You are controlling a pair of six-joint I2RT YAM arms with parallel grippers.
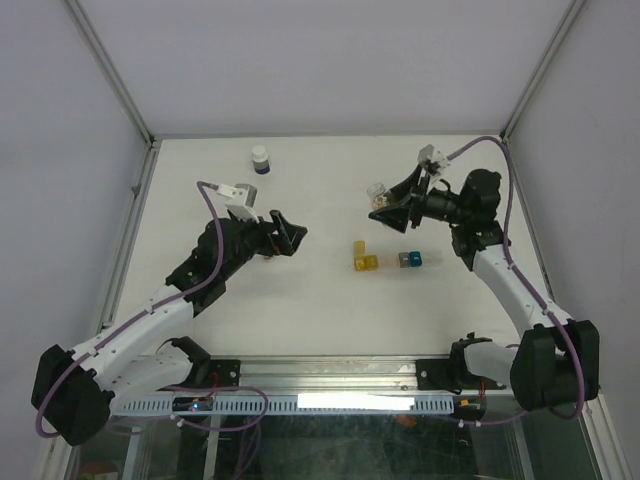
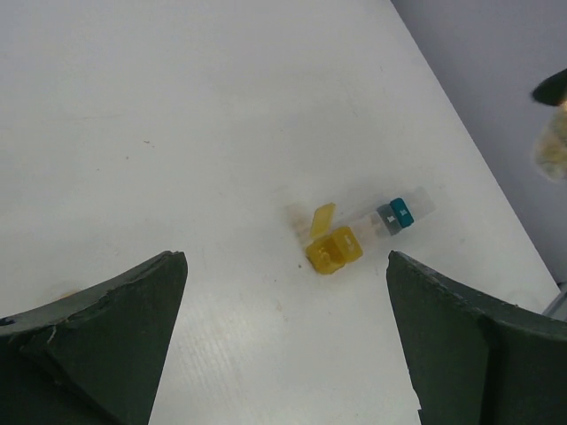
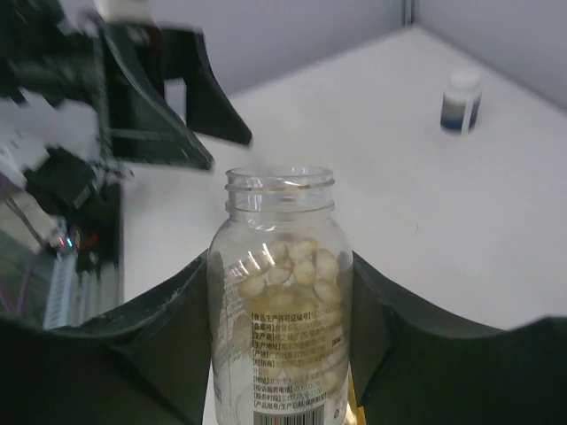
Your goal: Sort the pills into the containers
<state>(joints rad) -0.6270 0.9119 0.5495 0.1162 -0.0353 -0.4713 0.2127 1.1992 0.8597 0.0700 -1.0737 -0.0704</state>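
One strip of joined containers [image 1: 386, 259] lies on the white table [image 1: 300, 320], right of centre, with the lid of its yellow end compartment [image 2: 335, 250] flipped up. Just beyond it, the right gripper [image 1: 388, 200] is clamped on one uncapped clear bottle [image 3: 279, 301] of pale yellow pills [image 3: 285, 266]. The left gripper [image 1: 288, 233] hovers left of the strip, jaws wide apart and empty. A second, white-capped bottle [image 1: 260, 159] stands near the far edge.

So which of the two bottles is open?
The clear plastic bottle of pale pills in the right gripper: its threaded neck is bare, while the small dark bottle on the table wears a white cap.
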